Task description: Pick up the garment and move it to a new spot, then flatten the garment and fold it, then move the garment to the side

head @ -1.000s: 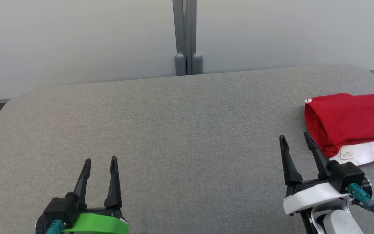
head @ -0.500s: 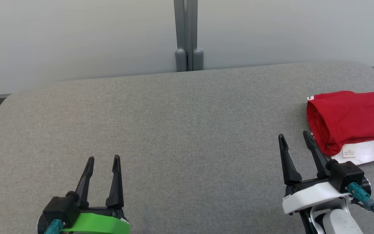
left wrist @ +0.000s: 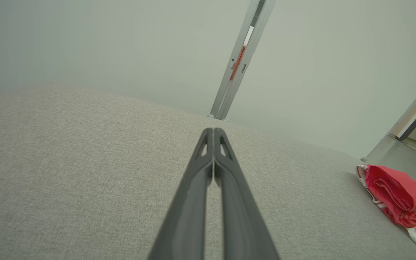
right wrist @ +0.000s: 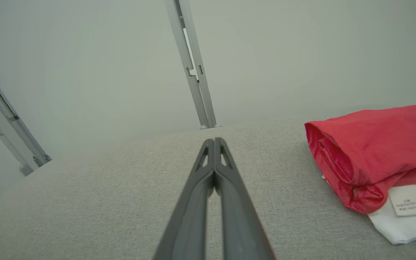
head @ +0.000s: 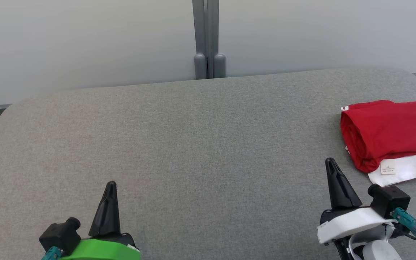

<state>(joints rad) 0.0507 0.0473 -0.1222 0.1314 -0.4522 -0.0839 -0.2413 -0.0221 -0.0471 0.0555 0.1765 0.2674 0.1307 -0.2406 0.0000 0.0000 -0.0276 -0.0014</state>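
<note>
Reach is the deciding matter: the garment (head: 385,133), red over a white layer with a small label (head: 388,168), lies as a folded bundle at the right side of the grey padded surface (head: 200,144). It sits at about 2 o'clock from the right gripper (head: 331,165) and near it, but not touching. From the left gripper (head: 110,187) it lies close to 3 o'clock and well apart, so the right arm is plainly the nearer. The rolled fold edge faces the table's middle and runs roughly 12 to 6. The bundle's far end passes the edge of the head view, so its long axis cannot be fixed.

Both grippers have their fingers pressed together with nothing between them, hovering low at 6 o'clock.

Folded and off to the side is how the task wants the garment; whether the task put it there cannot be told. A pale wall (head: 85,43) and a grey post (head: 207,36) stand at 12 o'clock.
</note>
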